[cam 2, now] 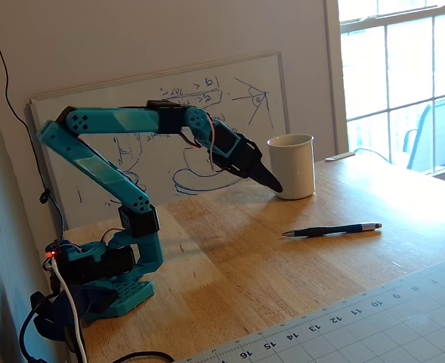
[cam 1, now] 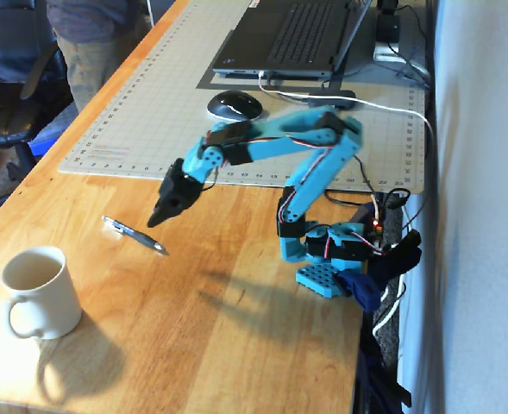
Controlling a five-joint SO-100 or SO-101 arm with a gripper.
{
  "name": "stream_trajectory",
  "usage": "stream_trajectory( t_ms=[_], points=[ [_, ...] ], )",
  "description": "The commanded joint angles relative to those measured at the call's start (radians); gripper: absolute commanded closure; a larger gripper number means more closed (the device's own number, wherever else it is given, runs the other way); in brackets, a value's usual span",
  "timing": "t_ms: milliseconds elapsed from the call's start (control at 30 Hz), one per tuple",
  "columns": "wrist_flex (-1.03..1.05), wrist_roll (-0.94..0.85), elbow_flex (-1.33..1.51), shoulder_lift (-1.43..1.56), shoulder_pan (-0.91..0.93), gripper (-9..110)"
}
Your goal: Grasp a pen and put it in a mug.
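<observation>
Wooden, honey-coloured counter (cam 1: 236, 345) carries every task item. In a fixed view looking down from the counter's far end, the slim dark pen with silvery clip and tip (cam 1: 134, 235) lies flat on the wood, up and to the right of the plain cream-white ceramic mug (cam 1: 39, 292), well apart from it. The mug stands upright, mouth open and empty, loop handle toward the lower left. The black pincer (cam 1: 156, 220) of the blue five-joint arm (cam 1: 310, 159) hangs above the counter just right of the pen, tips pointing down, touching nothing. Its fingers are partly open and hold nothing.

In a fixed view taken low across the counter, the pen (cam 2: 332, 229) lies crosswise in front of and to the right of the mug (cam 2: 293, 166). The pincer (cam 2: 275, 184) overlaps the mug's left side here, clear of the wood, and is partly open.

Step in hand, as judged: approach for the grasp. Recommended procedure:
- Spread the fingers before descending.
- Turn the wrist so the fingers straddle the barrel crosswise.
- Target the barrel's middle; an end grip would probably let the pen tilt.
- Descend slowly: the barrel is round and may roll if only one finger touches it.
</observation>
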Motion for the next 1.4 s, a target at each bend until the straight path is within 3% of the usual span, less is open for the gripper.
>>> stream_trajectory(
  t_ms=[0,167,667,1367],
  points=[
    [-0.087,0.066,-0.163,-0.129,-0.006,74],
    [-0.181,0.124,-0.276,-0.321,-0.006,69],
    [-0.422,0.133,-0.436,-0.658,0.153,69],
    [-0.44,0.144,-0.442,-0.839,0.129,69]
  ],
)
